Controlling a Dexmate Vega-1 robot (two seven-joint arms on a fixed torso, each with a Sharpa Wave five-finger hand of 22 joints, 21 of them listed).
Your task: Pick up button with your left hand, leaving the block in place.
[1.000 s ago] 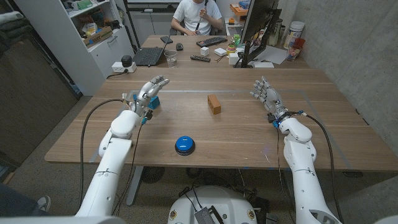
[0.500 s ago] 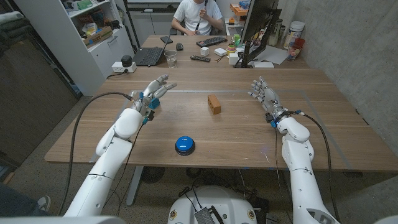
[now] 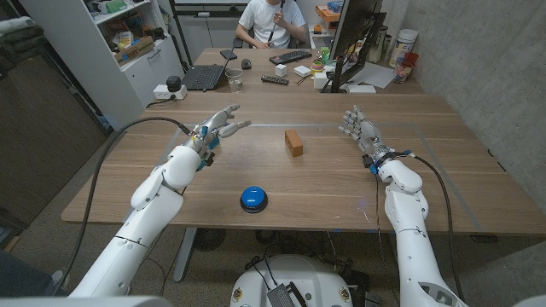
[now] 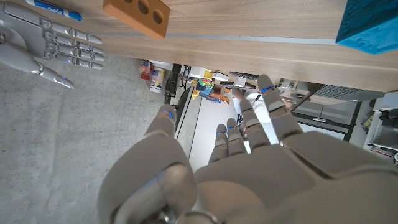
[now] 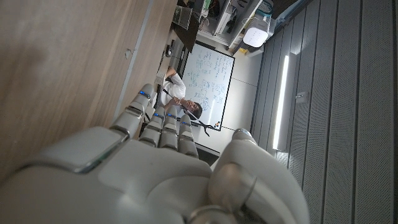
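The blue button [image 3: 253, 199] sits low in the middle of the frame near the front edge of the bench [image 3: 324, 183], and the wooden block [image 3: 293, 142] lies above it, nearer the centre. The left robot hand [image 3: 217, 128] hangs over the bench in the upper left with fingers spread, holding nothing, well apart from the button. The right robot hand [image 3: 363, 132] stands at the upper right, fingers apart and empty.

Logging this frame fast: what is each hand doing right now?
Left hand: open, fingers spread, holding nothing.
Right hand: open, fingers apart, holding nothing.
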